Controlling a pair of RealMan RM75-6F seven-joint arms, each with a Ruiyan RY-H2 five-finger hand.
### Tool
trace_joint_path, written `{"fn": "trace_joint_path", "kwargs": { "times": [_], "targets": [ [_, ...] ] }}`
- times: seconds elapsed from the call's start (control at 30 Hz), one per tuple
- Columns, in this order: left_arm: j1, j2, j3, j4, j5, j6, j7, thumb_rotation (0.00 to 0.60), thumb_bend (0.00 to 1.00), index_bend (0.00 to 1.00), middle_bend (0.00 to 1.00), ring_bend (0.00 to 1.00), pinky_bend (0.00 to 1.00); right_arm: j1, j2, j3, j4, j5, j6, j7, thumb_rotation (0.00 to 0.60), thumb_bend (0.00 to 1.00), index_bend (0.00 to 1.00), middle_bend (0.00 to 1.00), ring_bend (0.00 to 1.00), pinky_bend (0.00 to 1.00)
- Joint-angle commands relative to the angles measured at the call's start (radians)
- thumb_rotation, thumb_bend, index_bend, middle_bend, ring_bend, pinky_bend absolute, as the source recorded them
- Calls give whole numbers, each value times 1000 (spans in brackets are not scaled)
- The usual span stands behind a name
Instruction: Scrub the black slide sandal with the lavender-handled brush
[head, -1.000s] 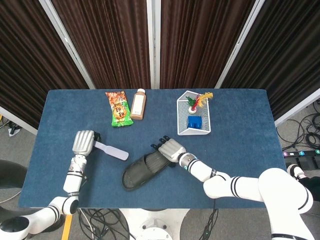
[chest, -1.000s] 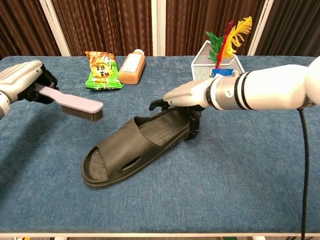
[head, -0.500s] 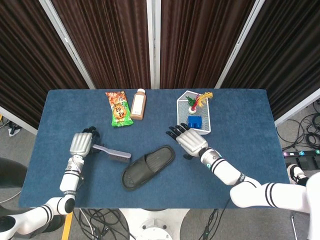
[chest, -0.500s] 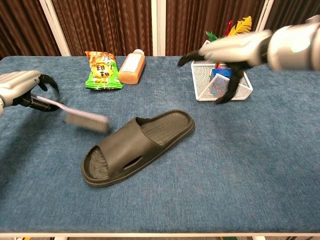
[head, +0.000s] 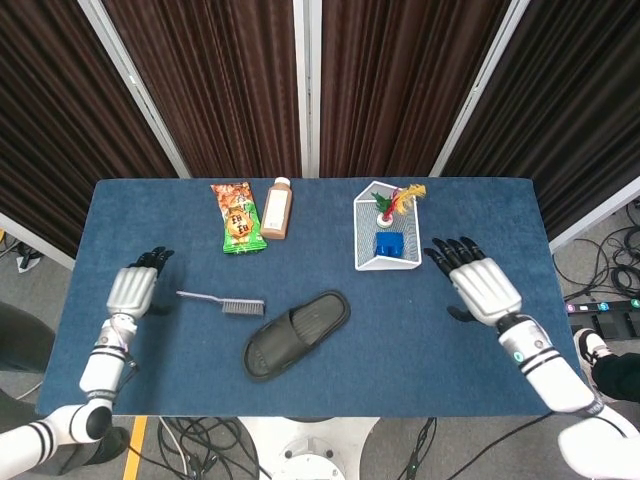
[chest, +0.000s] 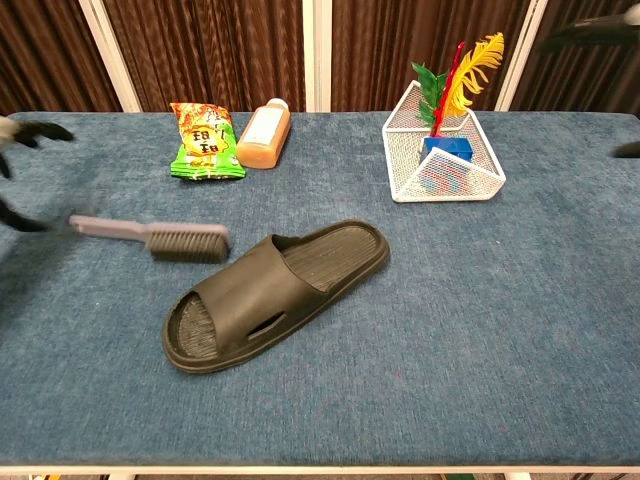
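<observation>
The black slide sandal (head: 296, 333) (chest: 270, 293) lies flat near the table's front middle, with nothing touching it. The lavender-handled brush (head: 222, 303) (chest: 152, 236) rests on the cloth just left of the sandal, on its side with bristles toward the front, free of any hand. My left hand (head: 132, 291) hovers open at the left edge, a short way left of the brush handle; the chest view catches only its fingertips (chest: 38, 131). Far from both, my right hand (head: 483, 287) is open with fingers spread at the right side of the table.
A green snack bag (head: 237, 217) and an orange bottle (head: 276, 209) lie at the back. A white wire basket (head: 386, 240) with a blue block and feathers stands back right. The blue tablecloth (head: 420, 335) ends close in front of the sandal.
My left hand let go of the brush, which now lies on the table, and drew back left. My right hand left the sandal's heel and swung far right.
</observation>
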Motion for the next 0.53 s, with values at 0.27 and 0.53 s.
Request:
{"fn": "trace_joint_path", "kwargs": {
  "times": [0.27, 0.53],
  "targets": [
    [261, 228, 101, -142, 136, 316, -210, 600, 161, 234, 198, 157, 298, -368, -10, -69, 127, -145, 372, 183, 600, 137, 0, 87, 0, 36],
    [376, 263, 174, -247, 218, 474, -153, 600, 160, 234, 199, 156, 281, -519, -84, -72, 204, -229, 505, 238, 600, 141, 0, 86, 0, 36]
  ]
}}
